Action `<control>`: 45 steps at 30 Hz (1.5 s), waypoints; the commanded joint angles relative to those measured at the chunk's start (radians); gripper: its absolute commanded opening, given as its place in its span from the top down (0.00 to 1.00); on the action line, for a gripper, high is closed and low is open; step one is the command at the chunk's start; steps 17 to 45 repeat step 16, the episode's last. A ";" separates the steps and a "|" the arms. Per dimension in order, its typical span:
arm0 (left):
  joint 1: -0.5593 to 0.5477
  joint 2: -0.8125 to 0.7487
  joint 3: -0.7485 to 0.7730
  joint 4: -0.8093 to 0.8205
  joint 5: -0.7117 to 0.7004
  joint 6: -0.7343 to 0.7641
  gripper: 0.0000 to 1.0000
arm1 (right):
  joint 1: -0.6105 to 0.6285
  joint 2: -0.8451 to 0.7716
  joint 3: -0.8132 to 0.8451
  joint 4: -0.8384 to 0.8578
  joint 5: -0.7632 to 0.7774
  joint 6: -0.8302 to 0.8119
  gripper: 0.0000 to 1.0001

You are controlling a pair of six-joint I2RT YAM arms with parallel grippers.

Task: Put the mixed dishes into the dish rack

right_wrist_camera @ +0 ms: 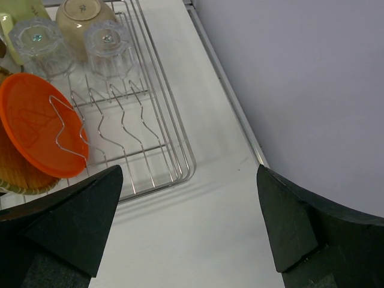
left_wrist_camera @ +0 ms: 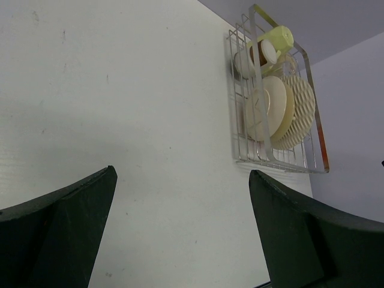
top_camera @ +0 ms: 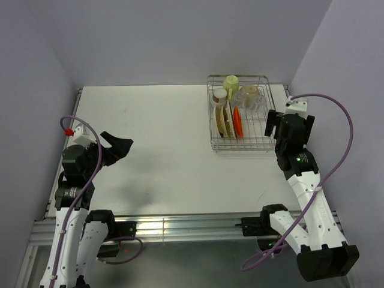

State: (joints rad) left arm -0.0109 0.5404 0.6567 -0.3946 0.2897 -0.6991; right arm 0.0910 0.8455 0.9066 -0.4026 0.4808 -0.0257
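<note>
Top view first: the rack [top_camera: 212,120] is sitting at 1 o'clock on the table [top_camera: 156,138], and it is carrying the whole load. The mug [top_camera: 231,81] is perching at the rack's 12 o'clock edge, the bowl [top_camera: 251,92] is lying just right of it, and the orange plate [top_camera: 237,122] is standing on edge near the middle with the woven plate [top_camera: 227,123] and the cream plate [top_camera: 219,119] lining up at its 9 o'clock side. The left gripper [top_camera: 117,143] is hanging out at 9 o'clock, well apart from the rack, jaws spread and carrying nothing. The right gripper [top_camera: 290,123] is hovering just beside the rack's 3 o'clock side, jaws also gaping and empty. Over to the left wrist: the fingers [left_wrist_camera: 60,234] are standing wide apart over bare table, and the rack [left_wrist_camera: 318,120] is showing at 1 o'clock, far off, with the mug [left_wrist_camera: 279,39] at its top, the cream plate [left_wrist_camera: 264,108] facing us and the woven plate [left_wrist_camera: 305,108] leaning behind it. Now the right wrist: the fingers [right_wrist_camera: 318,228] are splaying wide with only table between them, and the rack's corner [right_wrist_camera: 174,138] is lying at 11 o'clock. The orange plate [right_wrist_camera: 33,129] is standing in the wires at 9 o'clock, the woven plate [right_wrist_camera: 18,177] is peeking out beneath it, two glasses [right_wrist_camera: 39,39] are sitting upside down at 11 o'clock, and the bowl [right_wrist_camera: 81,15] is resting upturned between them.
</note>
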 commanded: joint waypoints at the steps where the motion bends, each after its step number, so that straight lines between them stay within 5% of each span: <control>1: 0.002 -0.003 0.015 0.017 -0.017 0.012 0.01 | -0.005 -0.006 0.008 0.047 0.009 0.007 0.00; 45: 0.000 0.013 0.009 0.054 -0.030 0.023 0.01 | -0.005 -0.039 -0.024 0.085 0.007 -0.008 0.00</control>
